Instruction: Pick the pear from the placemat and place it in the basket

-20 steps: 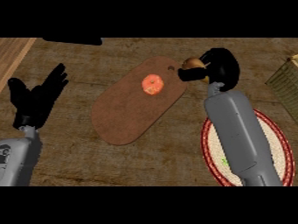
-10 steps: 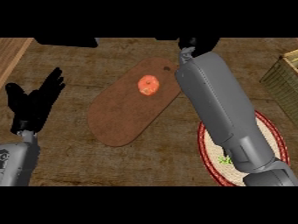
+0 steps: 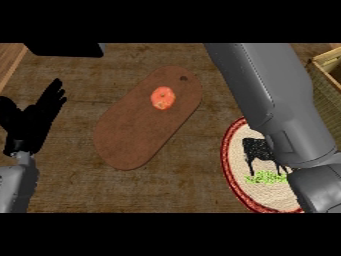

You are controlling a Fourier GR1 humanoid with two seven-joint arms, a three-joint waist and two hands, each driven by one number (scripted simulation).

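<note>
Dark wood-plank table (image 3: 173, 190), a lighter wood strip along its left edge. Brown oblong cutting board (image 3: 140, 130) lies diagonal mid-table, an orange-red fruit (image 3: 162, 98) on its upper half. Round placemat (image 3: 250, 172) with red rim and black cow print sits lower right, partly under the right forearm (image 3: 276, 100), which runs up past the top edge; right hand out of sight. Pear not visible anywhere. Woven basket (image 3: 337, 75) at right edge. Left hand (image 3: 27, 122) at left, fingers straight and up, released, resting. Black object (image 3: 66, 49) at top left.
</note>
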